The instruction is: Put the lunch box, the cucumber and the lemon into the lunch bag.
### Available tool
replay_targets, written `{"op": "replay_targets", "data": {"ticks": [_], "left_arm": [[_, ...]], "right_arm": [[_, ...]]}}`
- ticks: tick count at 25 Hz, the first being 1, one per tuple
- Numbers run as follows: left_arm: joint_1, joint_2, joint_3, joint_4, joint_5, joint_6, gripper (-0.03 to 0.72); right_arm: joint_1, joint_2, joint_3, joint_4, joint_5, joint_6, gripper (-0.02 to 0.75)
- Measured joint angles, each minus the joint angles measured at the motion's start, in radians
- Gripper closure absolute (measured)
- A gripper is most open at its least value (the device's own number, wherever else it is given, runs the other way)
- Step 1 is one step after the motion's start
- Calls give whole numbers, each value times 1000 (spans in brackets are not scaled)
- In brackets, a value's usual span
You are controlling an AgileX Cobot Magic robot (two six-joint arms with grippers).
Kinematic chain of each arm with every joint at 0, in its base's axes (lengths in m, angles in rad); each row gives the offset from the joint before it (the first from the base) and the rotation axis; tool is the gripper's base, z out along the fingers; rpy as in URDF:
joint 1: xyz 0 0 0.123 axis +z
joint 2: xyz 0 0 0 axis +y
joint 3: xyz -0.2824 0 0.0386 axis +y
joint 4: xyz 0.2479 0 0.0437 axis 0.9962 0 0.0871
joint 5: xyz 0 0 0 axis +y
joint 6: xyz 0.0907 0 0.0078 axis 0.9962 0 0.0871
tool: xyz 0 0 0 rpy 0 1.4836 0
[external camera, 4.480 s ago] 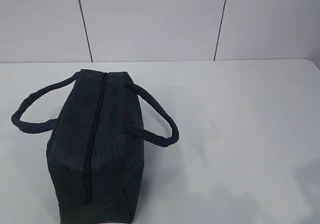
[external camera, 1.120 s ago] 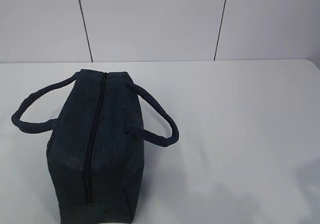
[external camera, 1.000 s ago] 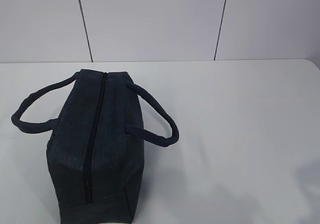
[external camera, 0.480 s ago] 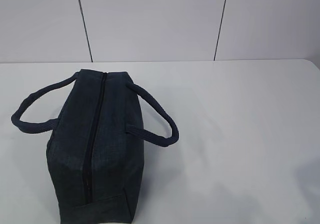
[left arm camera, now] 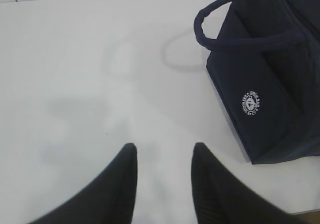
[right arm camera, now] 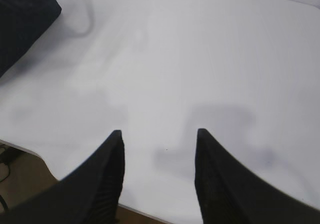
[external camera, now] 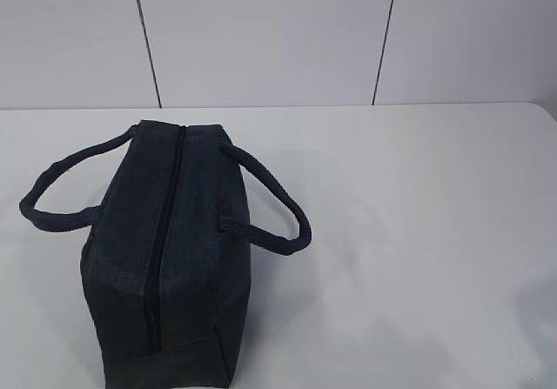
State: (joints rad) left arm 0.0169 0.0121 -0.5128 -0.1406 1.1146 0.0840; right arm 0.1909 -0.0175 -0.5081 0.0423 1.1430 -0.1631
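We see one lunch bag (external camera: 165, 258) on the left of the table (external camera: 418, 232), its zipper (external camera: 161, 241) running along the top, two handles (external camera: 274, 211) splayed outward. Our left gripper (left arm camera: 162, 154) and right gripper (right arm camera: 157, 139) hover over bare table, jaws apart, holding nothing.

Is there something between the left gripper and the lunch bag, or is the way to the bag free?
Nothing visible stands between them. In the left wrist view the left gripper is open over bare white table, and the lunch bag sits ahead to its right. The bag's zipper looks closed, so items could not go in yet.
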Motion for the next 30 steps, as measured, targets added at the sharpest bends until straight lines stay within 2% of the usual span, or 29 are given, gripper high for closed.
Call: {"op": "replay_targets", "data": {"ticks": [30], "left_arm": [[0,0,0,0,0,1,424]], "right_arm": [[0,0,0,0,0,0,403]]}}
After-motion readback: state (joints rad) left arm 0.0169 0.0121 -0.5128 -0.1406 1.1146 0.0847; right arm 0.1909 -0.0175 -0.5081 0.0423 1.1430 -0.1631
